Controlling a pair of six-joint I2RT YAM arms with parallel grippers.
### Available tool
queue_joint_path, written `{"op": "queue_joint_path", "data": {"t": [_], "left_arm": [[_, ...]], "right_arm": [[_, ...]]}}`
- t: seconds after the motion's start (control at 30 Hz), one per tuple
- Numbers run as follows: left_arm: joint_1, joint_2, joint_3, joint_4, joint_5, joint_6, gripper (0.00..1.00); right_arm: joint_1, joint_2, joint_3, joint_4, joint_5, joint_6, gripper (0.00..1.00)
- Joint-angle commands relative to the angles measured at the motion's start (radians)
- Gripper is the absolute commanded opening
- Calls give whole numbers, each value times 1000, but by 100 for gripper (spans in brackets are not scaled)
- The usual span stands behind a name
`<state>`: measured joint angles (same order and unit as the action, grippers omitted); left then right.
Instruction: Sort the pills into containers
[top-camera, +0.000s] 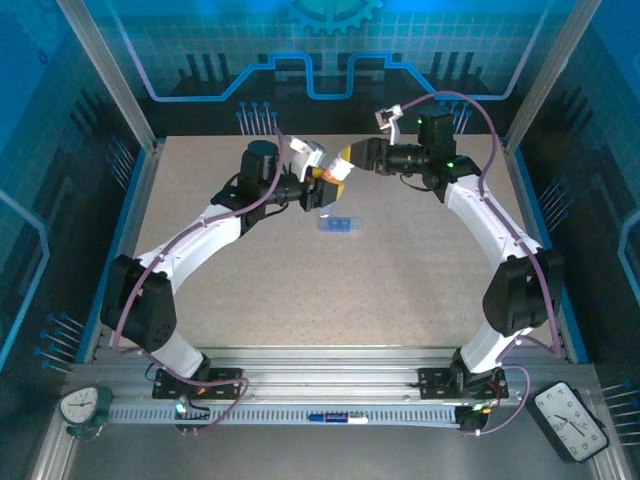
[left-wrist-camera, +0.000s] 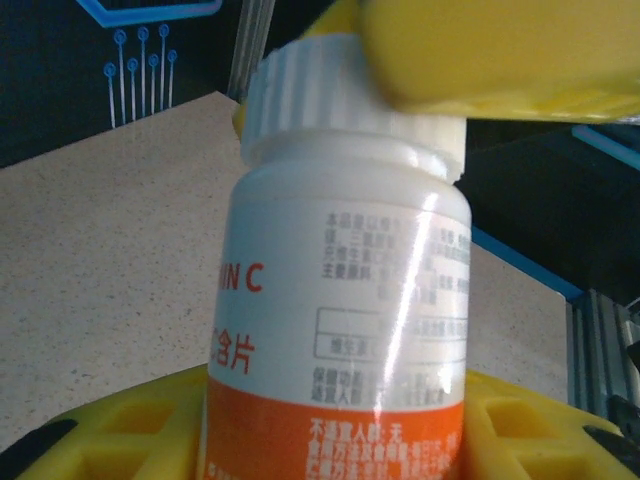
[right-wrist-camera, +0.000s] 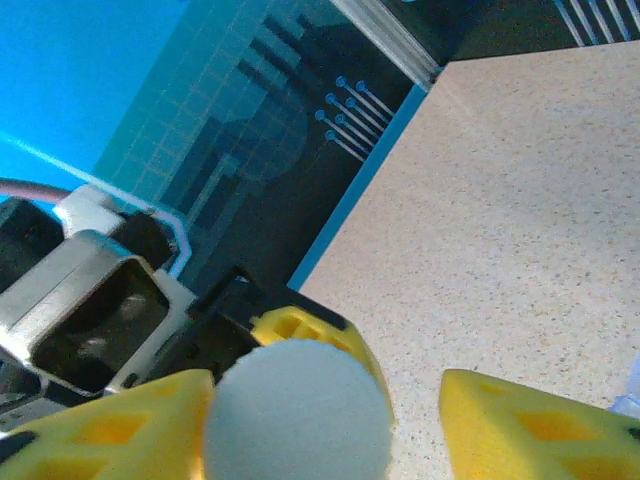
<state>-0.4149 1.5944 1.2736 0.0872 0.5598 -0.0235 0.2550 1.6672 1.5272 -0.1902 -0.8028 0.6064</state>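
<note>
Orange-and-white plastic pill bottle (left-wrist-camera: 340, 330) with a ribbed white cap (right-wrist-camera: 295, 410) sat clamped in our left gripper (left-wrist-camera: 330, 445), its yellow fingers (left-wrist-camera: 110, 435) pressed against both sides. Our right gripper (right-wrist-camera: 322, 425) stood open around the cap, one finger touching it and the other apart. We saw the small translucent blue rectangular pill box (top-camera: 338, 224) lying on the speckled table (top-camera: 400, 290), near both grippers.

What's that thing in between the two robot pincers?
A white-and-orange pill bottle. The left pincer grips its body, and its white cap sits between the right pincer's open yellow fingers, seen in both wrist views.
</note>
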Motion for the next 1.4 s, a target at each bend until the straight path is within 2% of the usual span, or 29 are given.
{"op": "queue_joint_path", "data": {"t": [0.0, 0.13, 0.3, 0.57, 0.83, 0.93, 1.13, 1.2, 1.37], "left_arm": [[10, -16, 43, -13, -54, 77, 0], [-3, -17, 28, -42, -140, 165, 0], [-20, -16, 16, -57, -218, 247, 0], [-31, 1, 23, -75, -236, 286, 0], [-30, 4, 20, -72, -237, 286, 0], [-31, 4, 17, -69, -239, 284, 0], [-31, 6, 16, -60, -238, 270, 0], [-32, 7, 17, -52, -232, 257, 0], [-17, 6, 22, -34, -172, 199, 0]], "right_arm": [[-26, -31, -12, 13, 71, 61, 81], [-37, -40, 6, -50, 160, 157, 85], [-33, -5, 48, -122, 187, 260, 85], [20, 49, 110, -131, 178, 294, 84], [68, 85, 146, -130, 166, 297, 79], [76, 88, 145, -129, 157, 294, 73], [81, 68, 117, -129, 147, 268, 46], [78, 63, 109, -126, 142, 250, 40], [54, 51, 75, -73, 110, 141, 37]]}}
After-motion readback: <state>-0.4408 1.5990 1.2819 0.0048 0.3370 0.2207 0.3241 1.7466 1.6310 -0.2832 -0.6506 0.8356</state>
